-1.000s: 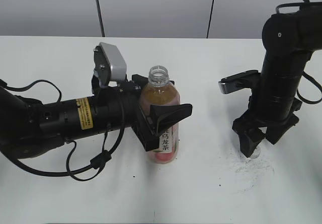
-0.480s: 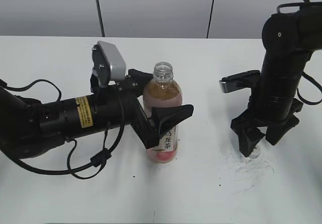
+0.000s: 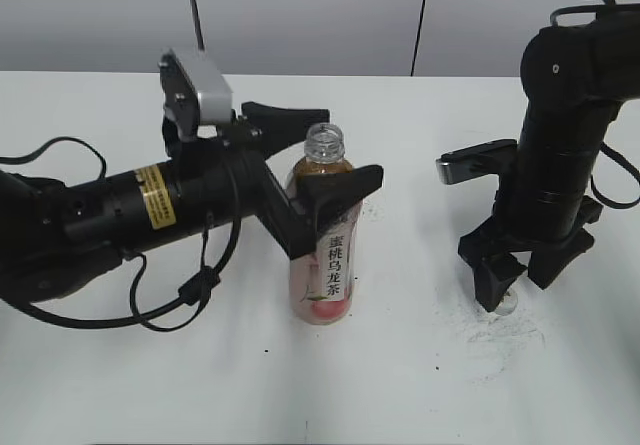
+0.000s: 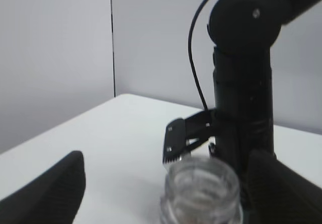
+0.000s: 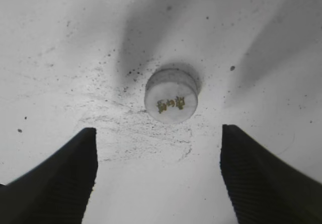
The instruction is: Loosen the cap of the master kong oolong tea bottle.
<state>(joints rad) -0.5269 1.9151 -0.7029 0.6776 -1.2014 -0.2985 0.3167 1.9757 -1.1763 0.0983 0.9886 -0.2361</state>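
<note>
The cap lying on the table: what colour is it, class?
White-grey cap, with a small dark mark on top; the right wrist view shows it best.

You are looking at the bottle [image 3: 323,255] standing upright near the middle of the table [image 3: 400,385], its open neck [image 4: 201,191] sitting between the spread fingers of the left gripper [image 3: 318,155], one finger lying behind the neck and the other crossing in front of the shoulder. Well apart to the right, the cap [image 5: 171,95] is lying on the table, top up, off the bottle. The right gripper [image 3: 520,283] is pointing down over it, a finger on either side, neither touching it.
</note>
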